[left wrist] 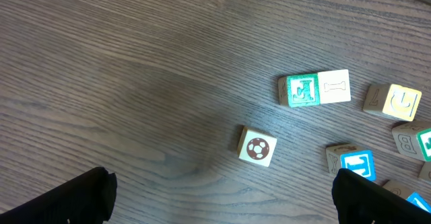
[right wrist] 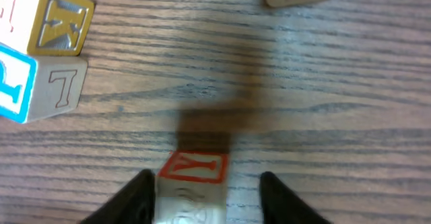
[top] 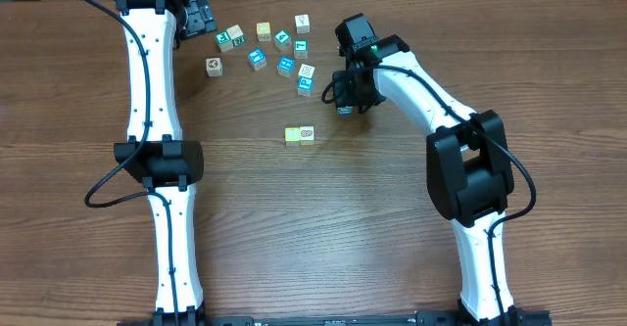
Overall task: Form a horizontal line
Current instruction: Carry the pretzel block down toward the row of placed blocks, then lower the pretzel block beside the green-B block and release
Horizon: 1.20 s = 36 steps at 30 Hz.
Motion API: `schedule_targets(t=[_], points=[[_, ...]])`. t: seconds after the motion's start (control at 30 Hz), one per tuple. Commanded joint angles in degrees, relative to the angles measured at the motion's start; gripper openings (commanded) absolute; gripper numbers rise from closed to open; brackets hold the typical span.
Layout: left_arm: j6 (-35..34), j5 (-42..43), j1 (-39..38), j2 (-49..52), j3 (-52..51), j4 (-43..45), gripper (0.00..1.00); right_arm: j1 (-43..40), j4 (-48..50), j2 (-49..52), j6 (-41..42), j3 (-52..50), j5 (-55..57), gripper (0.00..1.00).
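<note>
The horizontal line (top: pixel 300 134) is a short row of two touching cubes near the table's middle: one yellow-green (top: pixel 292 135) and one cream-white (top: pixel 308 133). My right gripper (top: pixel 345 106) hovers up and to the right of the row. In the right wrist view it (right wrist: pixel 205 197) is open around a cream cube with a red Y face (right wrist: pixel 195 167). The cube touches the left finger and stands apart from the right finger. My left gripper (top: pixel 201 15) is open and empty at the back left, and its fingers (left wrist: pixel 229 204) straddle bare wood below a cream cube with a ball mark (left wrist: pixel 257 147).
Several loose teal-faced and cream cubes (top: pixel 279 47) lie scattered at the back centre. A green-faced and a cream cube (left wrist: pixel 314 89) lie side by side. A yellow K cube (right wrist: pixel 64 25) and a blue-edged cube (right wrist: pixel 40 89) lie left of my right gripper.
</note>
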Motion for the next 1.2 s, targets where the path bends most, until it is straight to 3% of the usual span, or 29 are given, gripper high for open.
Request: schedule_targets(t=[0.0,0.37,0.53,0.73,1.03,1.17], points=[[0.7,-0.5,0.1,-1.7,1.0,0.1,1.00,0.2,-0.2,-0.2,0.1,-0.4,0.5,0.38],[0.7,-0.5,0.1,-1.7,1.0,0.0,1.00,0.3,-2.4,-0.2,3.1,-0.4,0.5,0.38],[0.7,-0.5,0.1,-1.7,1.0,0.0,1.00,0.3,-2.8,-0.2,3.1,-0.4,0.5,0.29],[0.7,-0.5,0.1,-1.7,1.0,0.1,1.00,0.3,-5.3,-0.3,3.1,0.6,0.5,0.27],[0.7,-0.5,0.1,-1.7,1.0,0.1,1.00,0.3,-14.6,-3.5,7.3,5.9,0.5,0.22],[0.7,-0.5,0.1,-1.7,1.0,0.1,1.00,0.3,-17.3,-4.8,9.1,5.9,-4.6,0.22]])
